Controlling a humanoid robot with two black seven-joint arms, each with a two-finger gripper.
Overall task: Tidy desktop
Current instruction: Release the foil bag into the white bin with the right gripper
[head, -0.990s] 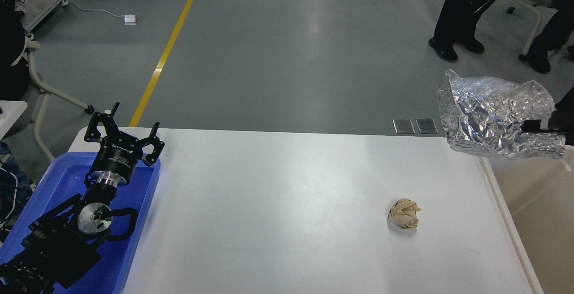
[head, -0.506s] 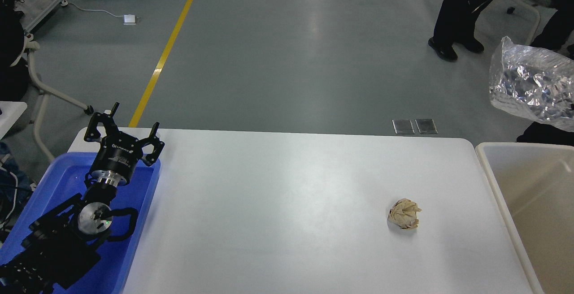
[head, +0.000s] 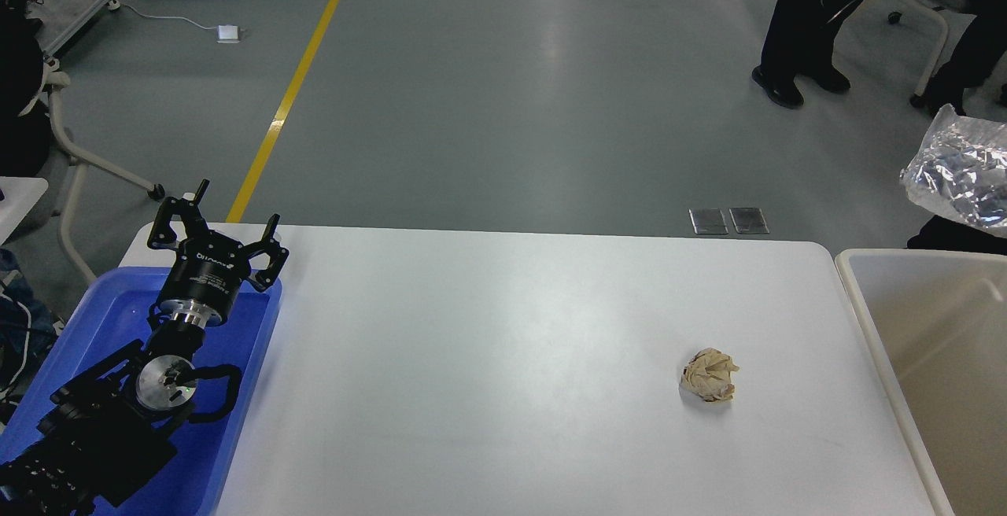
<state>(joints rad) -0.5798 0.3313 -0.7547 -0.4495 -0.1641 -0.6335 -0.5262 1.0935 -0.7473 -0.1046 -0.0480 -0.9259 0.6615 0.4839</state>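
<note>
my left gripper point(head: 214, 221): fingers spread, empty, above blue tray point(head: 110, 307) | right gripper: out of view | desktop point(head: 503, 374): between tray and beige bin point(head: 936, 359) | crumpled paper ball point(head: 710, 375): right part of desktop

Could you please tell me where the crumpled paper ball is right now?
In the head view, the crumpled paper ball lies on the right part of the desktop, apart from the beige-white bin at the right.

A crumpled paper ball point(head: 710, 374) is sat on the desktop point(head: 488, 359), toward its right side. A tray point(head: 252, 359) is butted against the left edge, a bin point(head: 853, 280) against the right. A foil bag point(head: 960, 178) is seen above the bin's far edge.
</note>
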